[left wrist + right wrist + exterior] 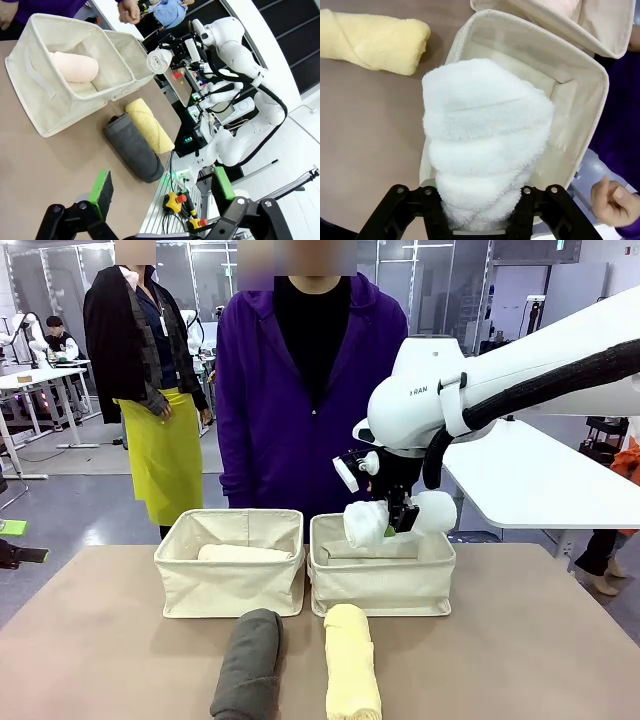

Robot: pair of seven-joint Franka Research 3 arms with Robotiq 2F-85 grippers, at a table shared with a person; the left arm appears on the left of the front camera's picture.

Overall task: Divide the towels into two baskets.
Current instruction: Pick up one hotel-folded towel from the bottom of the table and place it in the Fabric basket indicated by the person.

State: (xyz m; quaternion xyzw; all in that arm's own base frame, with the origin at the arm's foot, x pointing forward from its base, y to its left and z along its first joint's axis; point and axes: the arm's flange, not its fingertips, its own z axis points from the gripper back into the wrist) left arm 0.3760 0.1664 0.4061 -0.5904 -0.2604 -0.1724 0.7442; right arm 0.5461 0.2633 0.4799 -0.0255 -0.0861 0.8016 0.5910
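Two cream canvas baskets are sitting side by side at the middle of the desk [540, 640], the left basket [228, 585] lying at 9 o'clock from the right basket [385, 590], their near corners almost meeting. The pale pink towel [243, 553] is lying flat inside the left basket. The right fingers [399, 514] are clenching the white towel [367, 523] near its middle, and the roll is hanging over the open top of the right basket. From the front its lower edge is showing below the far rim, though whether it is touching the canvas I cannot tell. In the right wrist view the towel is reaching out from between the black fingers over the basket's bare floor.

On the desk, the dark grey towel [248, 665] is lying at 6 o'clock from the left basket and the pale yellow towel [351, 665] at 6 o'clock from the right basket, the yellow roll's far end a little short of that basket's front wall. Both rolls are pointing toward 12 o'clock, close together.

The left fingers [162, 185] are standing spread wide — grasping nothing, green pads facing each other.

A person in a purple top [290, 410] is standing at 12 o'clock behind the baskets, one hand [612, 200] hanging loosely curled beside the right basket.
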